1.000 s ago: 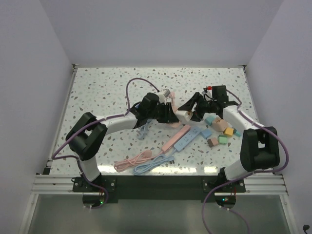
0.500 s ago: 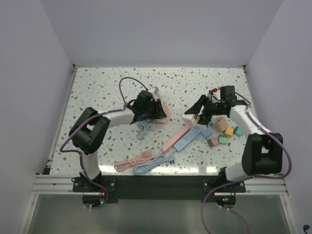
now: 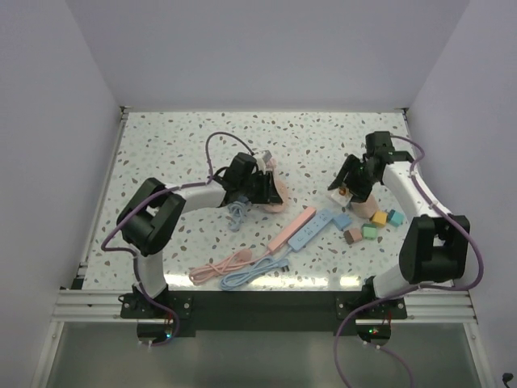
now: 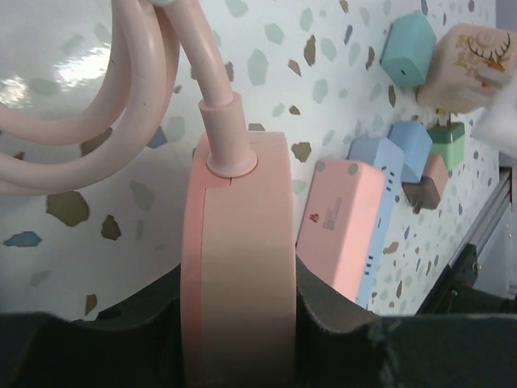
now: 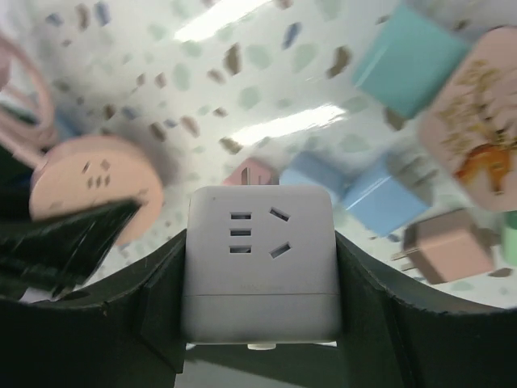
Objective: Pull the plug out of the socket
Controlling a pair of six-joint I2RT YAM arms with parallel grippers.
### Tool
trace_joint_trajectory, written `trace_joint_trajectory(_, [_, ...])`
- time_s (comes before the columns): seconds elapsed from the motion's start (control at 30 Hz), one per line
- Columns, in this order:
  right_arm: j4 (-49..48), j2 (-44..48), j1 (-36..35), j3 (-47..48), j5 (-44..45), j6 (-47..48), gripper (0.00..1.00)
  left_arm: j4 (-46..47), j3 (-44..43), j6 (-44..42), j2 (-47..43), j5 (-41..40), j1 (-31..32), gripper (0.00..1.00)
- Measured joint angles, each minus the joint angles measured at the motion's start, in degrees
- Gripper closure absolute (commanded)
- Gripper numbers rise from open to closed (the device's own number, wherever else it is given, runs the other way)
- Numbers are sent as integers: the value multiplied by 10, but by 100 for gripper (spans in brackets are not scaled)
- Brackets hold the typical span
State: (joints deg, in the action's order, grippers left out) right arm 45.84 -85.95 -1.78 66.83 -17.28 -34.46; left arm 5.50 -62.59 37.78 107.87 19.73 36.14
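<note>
More separation than before: left gripper (image 4: 239,327) pinches pink socket (image 4: 238,234), right gripper (image 5: 258,295) pinches plug (image 5: 258,242).

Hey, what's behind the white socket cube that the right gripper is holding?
Past the white socket cube in the right gripper, a pink block and a blue block peek over its top edge. The cube covers the rest of both, but they are the ends of the pink and blue power strips.

bright, even light from above; white glare patches on the table (image 4: 48,77) in both wrist views; right wrist view blurred toward its edges; shadows faint.
</note>
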Motion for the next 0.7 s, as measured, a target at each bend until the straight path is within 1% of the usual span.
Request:
trace_joint_trajectory(0.13, [8,-47,1,12,103,6,100,-5,4,-15,1,43,8,100])
trace_joint_trajectory(0.23, [7,-76,2,17,152,12,100,-4,27,-25,1,63,14,100])
trace_joint_trajectory(0.27, [6,-82,2,17,166,16,100,-3,38,-25,1,74,15,97])
trace_joint_trajectory(0.3, [6,-85,2,19,174,17,100,1,46,-27,-1,84,15,89])
trace_joint_trajectory(0.37, [9,-94,2,31,191,22,100,2,53,-30,-5,91,15,84])
trace_joint_trajectory(0.4, [8,-101,2,39,198,24,100,2,55,-31,-6,96,16,70])
trace_joint_trajectory(0.47, [3,-114,2,53,212,25,100,2,57,-33,-6,102,16,56])
trace_joint_trajectory(0.5, [0,-120,2,57,219,25,99,3,58,-35,-6,104,16,47])
trace_joint_trajectory(0.53, [-2,-125,2,59,226,25,98,2,60,-41,-7,103,16,42])
trace_joint_trajectory(0.57, [0,-130,2,63,230,25,94,-2,65,-45,-8,100,16,37])
trace_joint_trajectory(0.6, [-1,-132,2,66,239,25,92,-2,70,-43,-9,103,17,28])
trace_joint_trajectory(0.63, [-2,-135,2,69,246,25,88,-2,72,-44,-15,104,17,23])
trace_joint_trajectory(0.67, [-2,-137,2,71,254,25,78,-7,73,-46,-25,97,18,19])
trace_joint_trajectory(0.7, [-2,-139,2,73,259,25,74,-11,74,-46,-31,92,18,13])
